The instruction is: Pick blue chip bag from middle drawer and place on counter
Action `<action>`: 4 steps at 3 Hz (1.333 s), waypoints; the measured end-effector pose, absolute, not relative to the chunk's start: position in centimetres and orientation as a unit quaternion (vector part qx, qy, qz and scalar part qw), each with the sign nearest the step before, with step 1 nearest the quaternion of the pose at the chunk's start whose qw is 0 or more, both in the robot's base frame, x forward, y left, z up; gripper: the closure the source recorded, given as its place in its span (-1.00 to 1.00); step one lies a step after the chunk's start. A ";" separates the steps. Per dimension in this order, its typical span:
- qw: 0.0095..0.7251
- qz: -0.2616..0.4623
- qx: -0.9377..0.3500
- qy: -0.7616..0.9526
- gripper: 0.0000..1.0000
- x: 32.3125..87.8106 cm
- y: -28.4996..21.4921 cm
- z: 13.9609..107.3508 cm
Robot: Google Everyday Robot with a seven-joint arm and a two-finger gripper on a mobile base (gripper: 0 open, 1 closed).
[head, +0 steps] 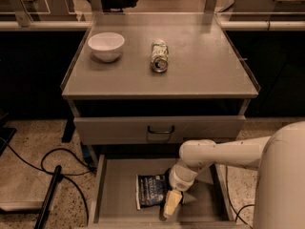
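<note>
Speckled floor with black cables, pale ledges behind; gripper low in the middle drawer

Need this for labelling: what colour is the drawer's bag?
The bag is dark blue with white lettering, camera view; the hand is by its right edge.

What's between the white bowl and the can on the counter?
Nothing: the camera view shows bare counter between the white bowl and the can. The gripper is down in the middle drawer, beside the blue chip bag.
</note>
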State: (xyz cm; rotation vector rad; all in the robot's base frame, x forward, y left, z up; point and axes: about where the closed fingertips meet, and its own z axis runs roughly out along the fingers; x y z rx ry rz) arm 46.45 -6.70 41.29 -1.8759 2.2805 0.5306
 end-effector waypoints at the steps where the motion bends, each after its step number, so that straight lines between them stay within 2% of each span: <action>1: 0.078 0.158 -0.621 0.764 -1.00 46.8 -6.9 40.9; 3: 0.095 0.100 -0.615 0.777 -1.00 49.8 -8.0 38.9; 4: 0.090 0.102 -0.611 0.780 -1.00 50.2 -8.2 37.0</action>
